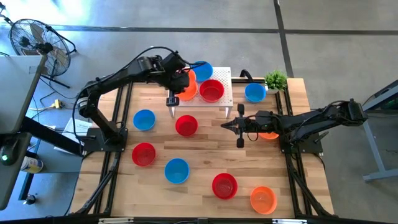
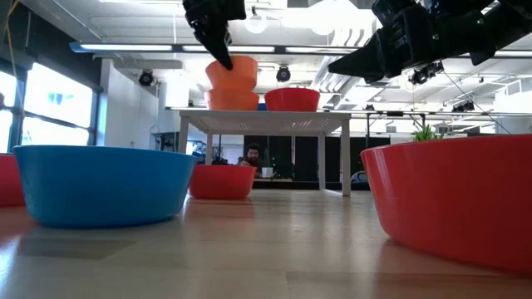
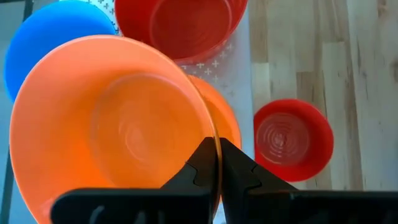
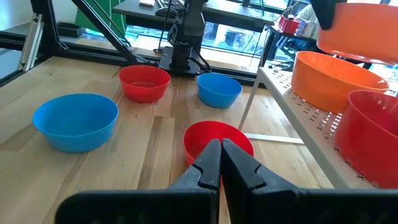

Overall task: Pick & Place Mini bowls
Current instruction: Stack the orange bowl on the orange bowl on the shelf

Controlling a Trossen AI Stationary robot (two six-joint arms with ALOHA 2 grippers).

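White perforated stand (image 1: 221, 98) stood crowded with bowls at the table's far edge, red bowl (image 1: 186, 125) sat just in front of it, other bowls scattered over the near half, open wood lay between them at the table (image 1: 205, 154) middle.

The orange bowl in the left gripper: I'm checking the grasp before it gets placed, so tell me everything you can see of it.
The orange bowl is a small, round, glossy bowl that looks like plastic, empty inside. The left gripper has its jaws shut on the rim, one inside and one outside the wall. It hangs slightly tilted just above a second orange bowl that sits on the white perforated stand, next to a red bowl.
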